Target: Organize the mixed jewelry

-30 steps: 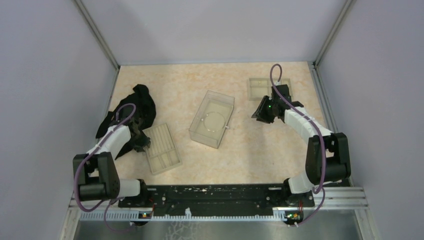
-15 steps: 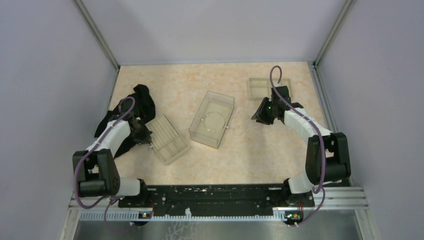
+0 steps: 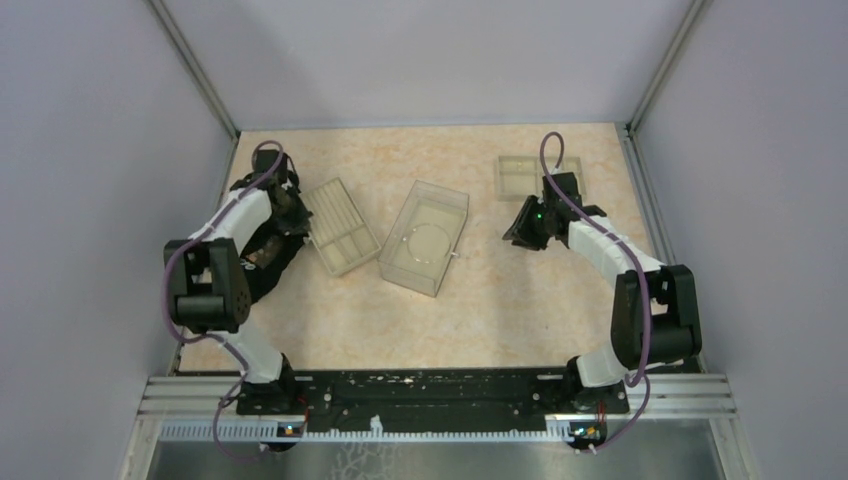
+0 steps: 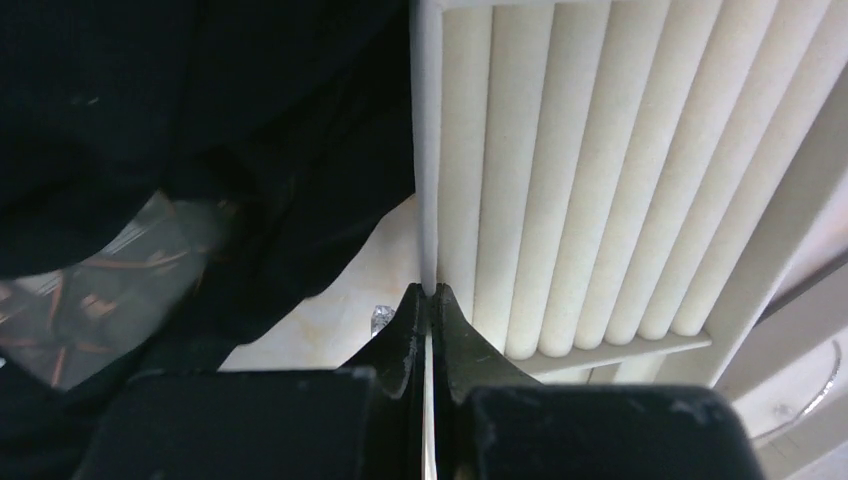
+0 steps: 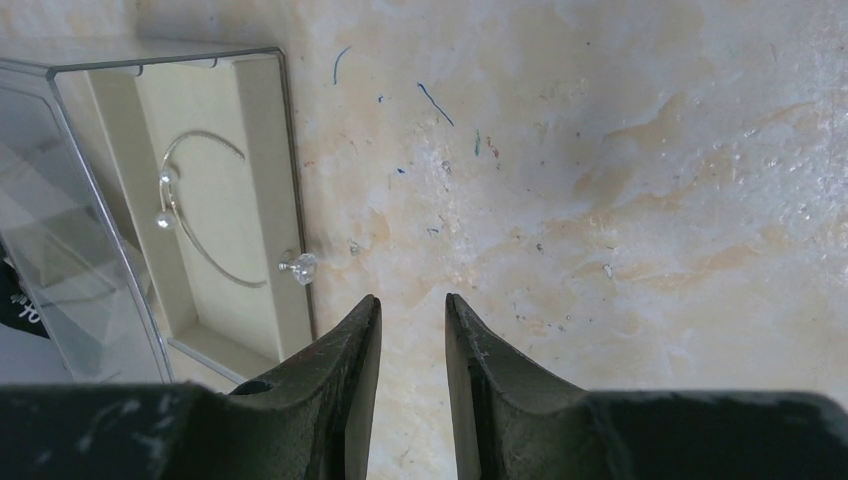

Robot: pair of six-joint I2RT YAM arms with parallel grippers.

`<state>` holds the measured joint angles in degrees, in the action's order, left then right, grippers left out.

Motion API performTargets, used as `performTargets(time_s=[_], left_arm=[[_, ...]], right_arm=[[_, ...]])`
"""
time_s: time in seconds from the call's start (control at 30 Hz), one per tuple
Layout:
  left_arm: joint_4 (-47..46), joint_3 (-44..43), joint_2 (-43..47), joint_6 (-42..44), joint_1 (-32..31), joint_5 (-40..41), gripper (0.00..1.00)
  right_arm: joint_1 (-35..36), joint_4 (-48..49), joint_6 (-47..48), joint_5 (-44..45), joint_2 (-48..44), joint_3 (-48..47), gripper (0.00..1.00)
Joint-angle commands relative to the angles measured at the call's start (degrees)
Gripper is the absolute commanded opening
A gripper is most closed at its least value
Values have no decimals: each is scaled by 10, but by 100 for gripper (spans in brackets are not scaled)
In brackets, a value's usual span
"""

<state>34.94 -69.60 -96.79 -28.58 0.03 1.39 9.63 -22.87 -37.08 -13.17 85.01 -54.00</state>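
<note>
The thin silver wire hoop (image 5: pixel 197 247) lies in the clear box (image 3: pixel 425 238), nine o'clock of the right gripper (image 5: pixel 412 310), jaws parted, empty. The left gripper (image 4: pixel 428 300) clenches the ridged tray (image 4: pixel 560 180) by its wall. The hoop seems light and springy: pinch its wire.

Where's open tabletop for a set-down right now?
Widest: the near strip between the clear box and the base rail. Also the far strip behind the box, left of the small divided tray. Crowded on the left: black cloth, left end effector, ridged tray and box packed close.
</note>
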Motion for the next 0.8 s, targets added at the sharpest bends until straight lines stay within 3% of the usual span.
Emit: performTargets(time_s=[0.0, 0.47, 0.77], left_arm=[[-21, -40, -32, 9, -35, 4, 0], [-58, -8, -35, -155, -215, -11, 0], [30, -115, -113, 49, -192, 18, 0]], right_arm=[[2, 0, -1, 12, -22, -10, 30], [2, -27, 2, 46, -60, 2, 30], [2, -56, 32, 81, -79, -37, 35]])
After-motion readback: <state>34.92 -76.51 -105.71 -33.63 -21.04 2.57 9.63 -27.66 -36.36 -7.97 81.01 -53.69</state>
